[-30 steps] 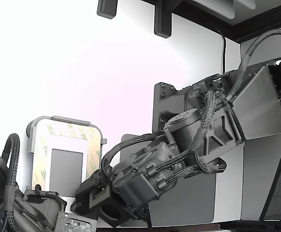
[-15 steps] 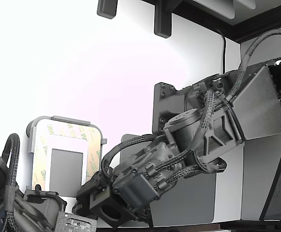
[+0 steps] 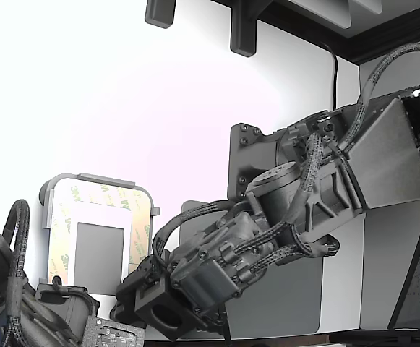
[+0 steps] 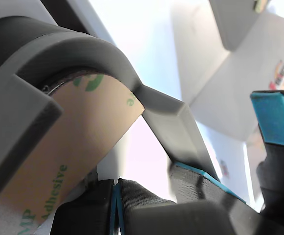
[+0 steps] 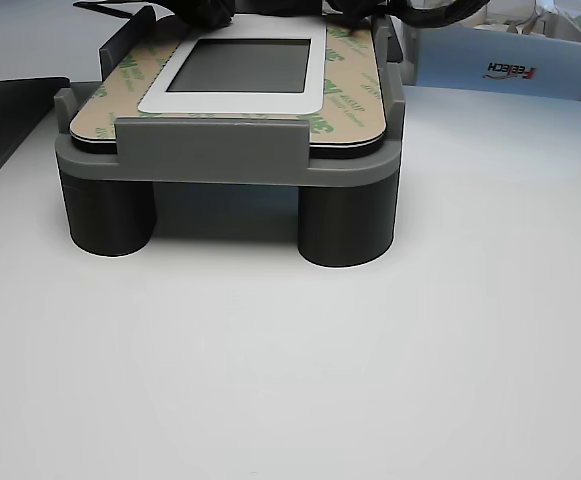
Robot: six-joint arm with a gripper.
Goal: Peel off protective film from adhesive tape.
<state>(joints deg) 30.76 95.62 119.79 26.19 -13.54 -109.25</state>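
Wrist view showed my claw (image 4: 220, 161) closed, its blue-padded fingers (image 4: 273, 120) empty, just short of the tan protective film (image 4: 78, 142) lying flat over the adhesive tape (image 5: 355, 90) in the grey tray (image 5: 210, 150), its corner directly ahead of me.

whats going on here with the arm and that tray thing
A robot arm has its gripper low at the near corner of a grey tray that stands on round legs. The tray holds a panel bordered with tan protective film printed with green 3M logos. The film looks fully in place, nothing peeled. The blue-padded fingers appear closed beside the film's edge.
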